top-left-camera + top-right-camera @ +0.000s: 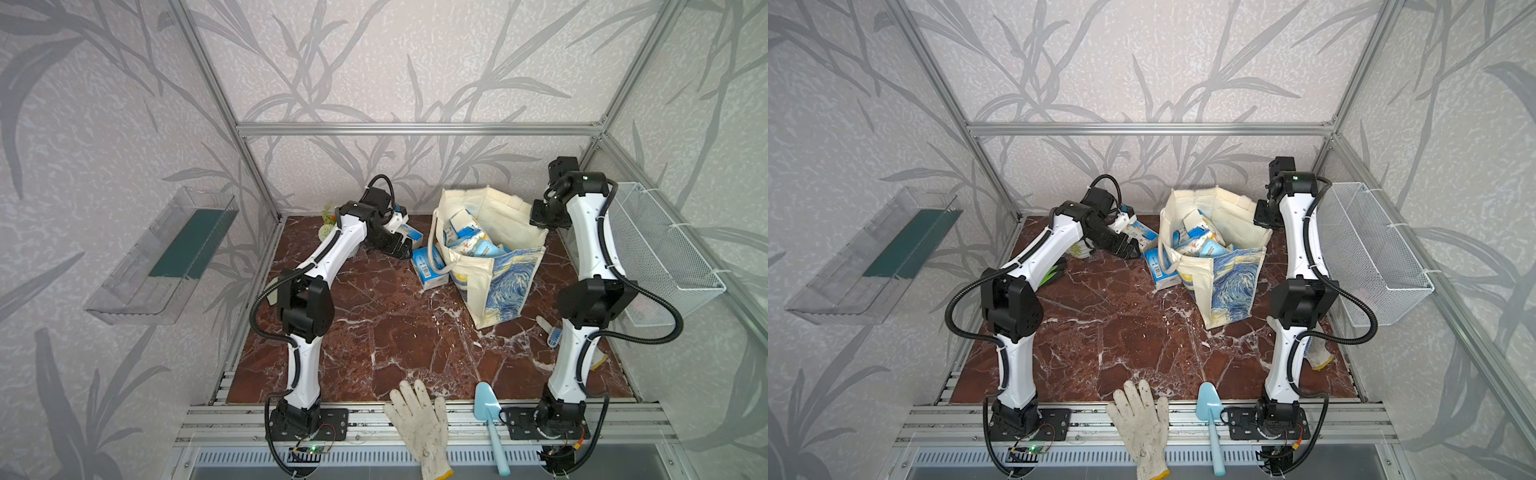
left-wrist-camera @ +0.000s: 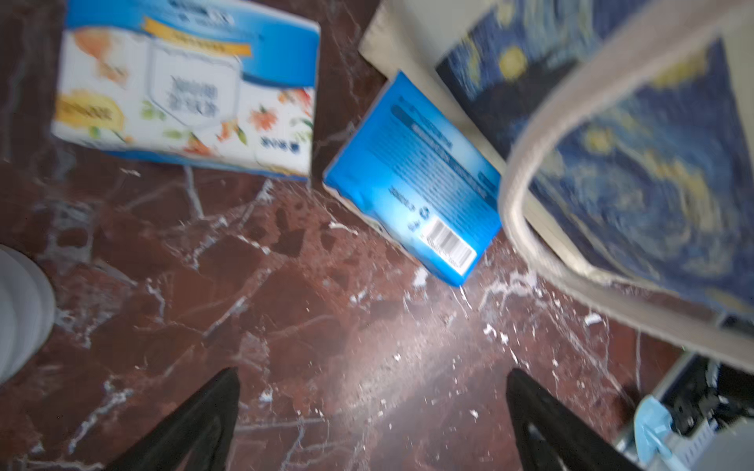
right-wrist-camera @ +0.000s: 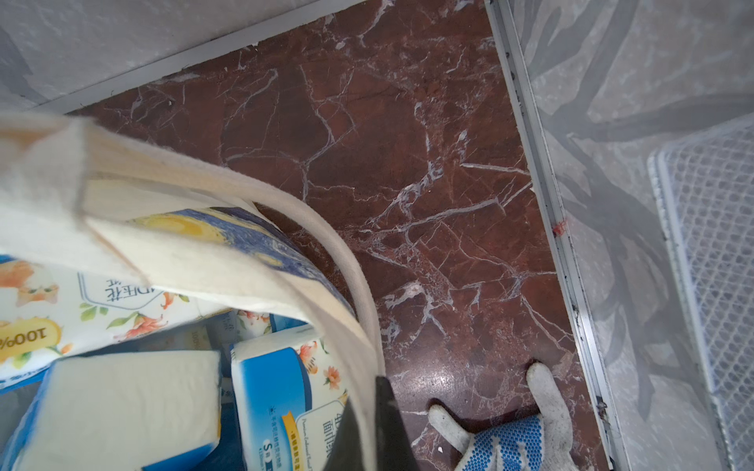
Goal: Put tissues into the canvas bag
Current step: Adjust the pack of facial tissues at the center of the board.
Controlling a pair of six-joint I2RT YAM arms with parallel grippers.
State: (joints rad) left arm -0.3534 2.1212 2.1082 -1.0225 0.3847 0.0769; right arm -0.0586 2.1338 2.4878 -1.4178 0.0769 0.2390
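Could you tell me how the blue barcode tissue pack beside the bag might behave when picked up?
The blue pack probably feels light and squashes: it is plastic-wrapped tissue. Its glossy wrap may slip. Leaning against the canvas bag, it could topple if pushed.

The cream canvas tote bag (image 1: 507, 286) with a blue-and-yellow swirling print panel stands upright, mouth open, on the far part of the red-brown marble tabletop (image 1: 374, 332). Several blue-and-white plastic-wrapped tissue packs (image 1: 469, 243) lie jumbled inside it. Outside, a blue pack with a barcode (image 1: 428, 268) leans against the bag's side under a hanging cream handle, and a flower-printed pack (image 2: 187, 93) lies flat nearby.
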